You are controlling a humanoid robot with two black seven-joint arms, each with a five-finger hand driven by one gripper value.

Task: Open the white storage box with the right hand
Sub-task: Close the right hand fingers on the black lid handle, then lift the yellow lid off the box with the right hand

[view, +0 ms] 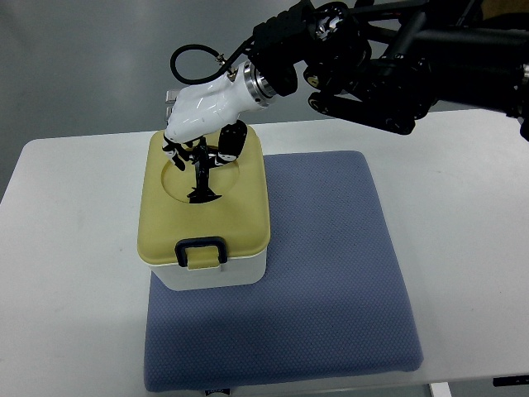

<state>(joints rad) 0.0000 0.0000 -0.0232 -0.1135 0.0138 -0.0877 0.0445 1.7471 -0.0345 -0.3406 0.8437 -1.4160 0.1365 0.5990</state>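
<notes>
Blue mat (pixel 331 273) carries the white storage box (pixel 211 269); right robot hand (pixel 198 141) is over its yellow lid (pixel 240 207), fingers (pixel 201 175) nearly closed.

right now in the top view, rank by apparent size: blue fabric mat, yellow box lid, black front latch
1. blue fabric mat
2. yellow box lid
3. black front latch, clearly smallest
The lid sits nearer the camera, but the gaps are plain.

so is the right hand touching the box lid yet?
Cannot tell. In the top view the right hand hangs over the yellow lid, fingers pointing into its round recess; steep angle hides whether there is any gap.
</notes>
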